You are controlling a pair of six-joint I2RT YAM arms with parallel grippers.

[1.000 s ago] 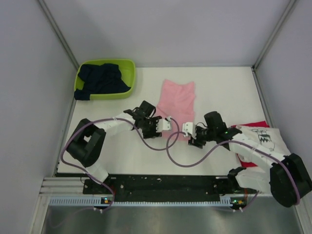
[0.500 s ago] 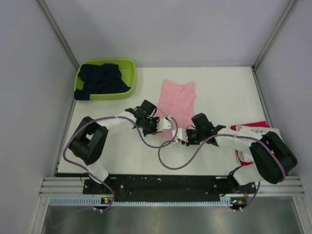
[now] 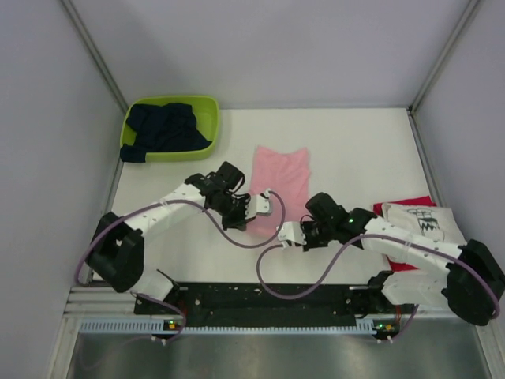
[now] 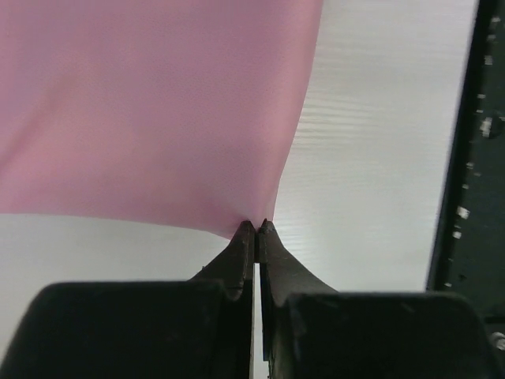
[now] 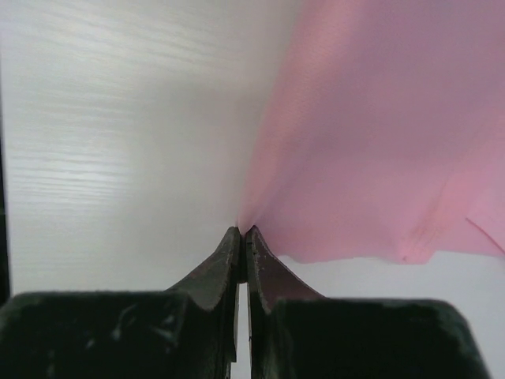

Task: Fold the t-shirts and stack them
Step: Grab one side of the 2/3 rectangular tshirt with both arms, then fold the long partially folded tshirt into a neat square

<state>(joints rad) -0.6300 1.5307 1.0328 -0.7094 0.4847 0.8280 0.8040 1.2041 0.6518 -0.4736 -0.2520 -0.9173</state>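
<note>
four t-shirts (image 3: 280,178), one basket (image 3: 214,126)

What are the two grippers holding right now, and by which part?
The left gripper and the right gripper both hold the pink t-shirt, each pinching a corner at its near end between shut fingertips.

Bright, even overhead light — soft shadows, wrist views blurred up close.
</note>
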